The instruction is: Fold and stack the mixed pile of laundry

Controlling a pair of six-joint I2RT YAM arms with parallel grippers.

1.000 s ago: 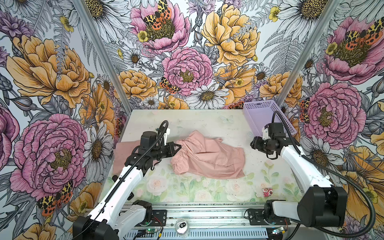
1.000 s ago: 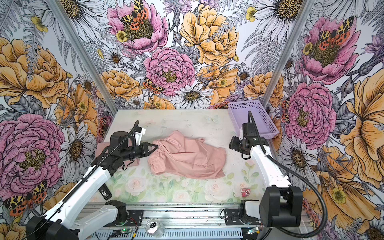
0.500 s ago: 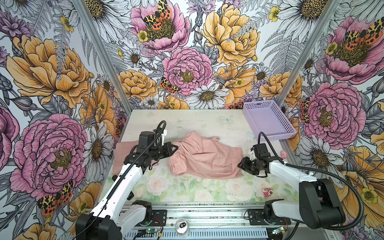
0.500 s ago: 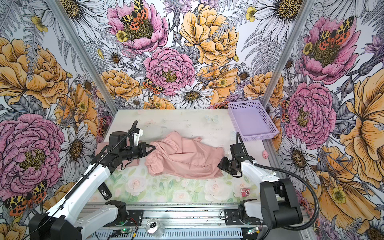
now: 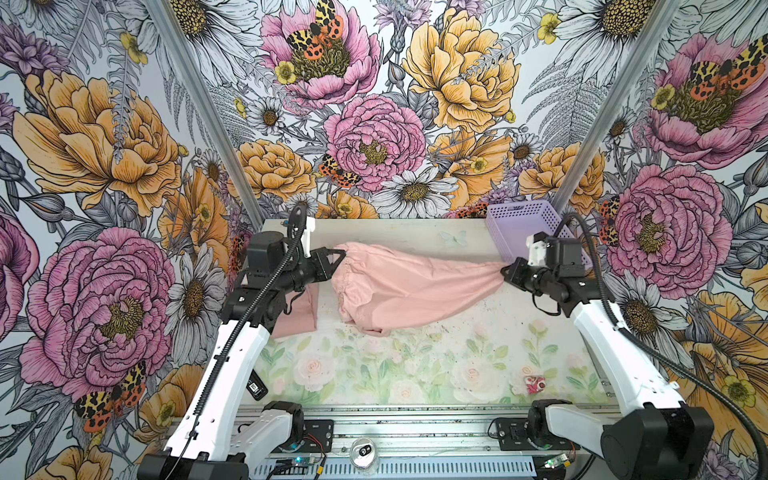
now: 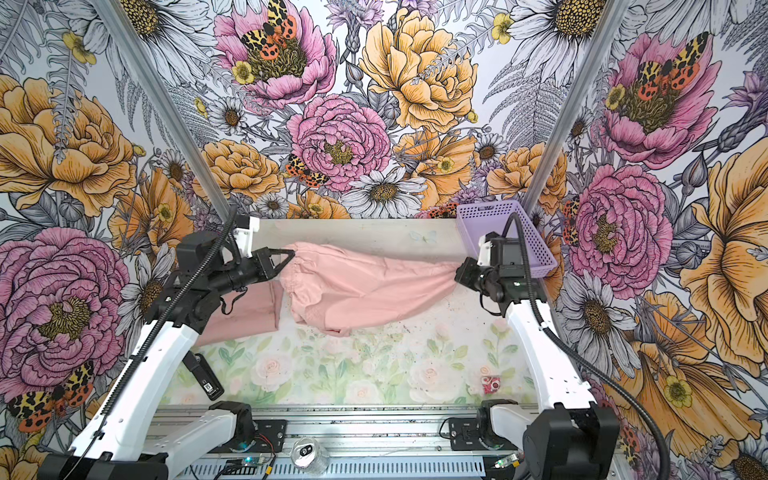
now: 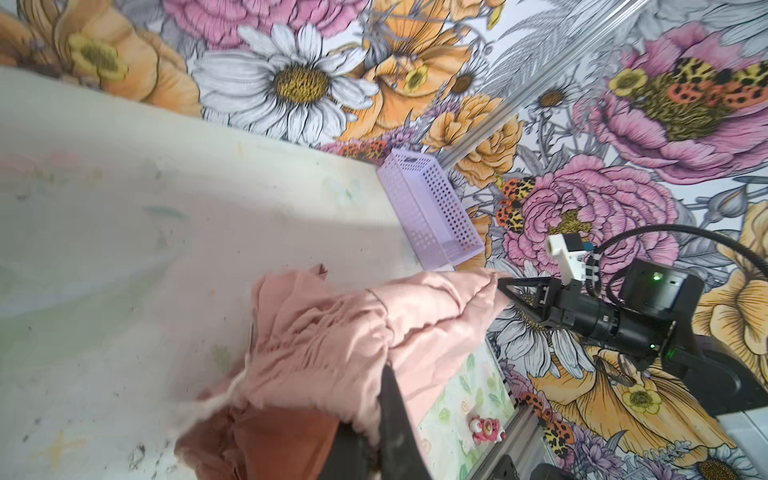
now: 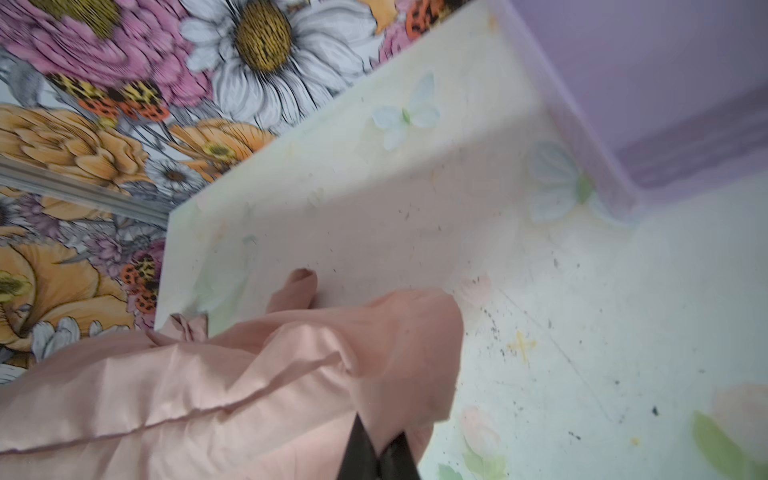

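The flowery table point(image 5: 374, 374) lay bare near its front edge. Farther back, the left claw point(image 5: 338, 254) and right claw point(image 5: 505, 269) each pinched an end of the dusty-pink soft garment point(image 5: 399, 286), stretched between them. Behind sat the lilac plastic basket point(image 5: 523, 220).

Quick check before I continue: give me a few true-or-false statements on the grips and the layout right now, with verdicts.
1. The left gripper and the right gripper are both shut on the pink garment. True.
2. The pink garment is folded flat. False: it hangs stretched between the two grippers.
3. A second pink piece lies on the table under the left arm. True.
4. The lilac basket stands at the front left corner. False: it is at the back right corner.
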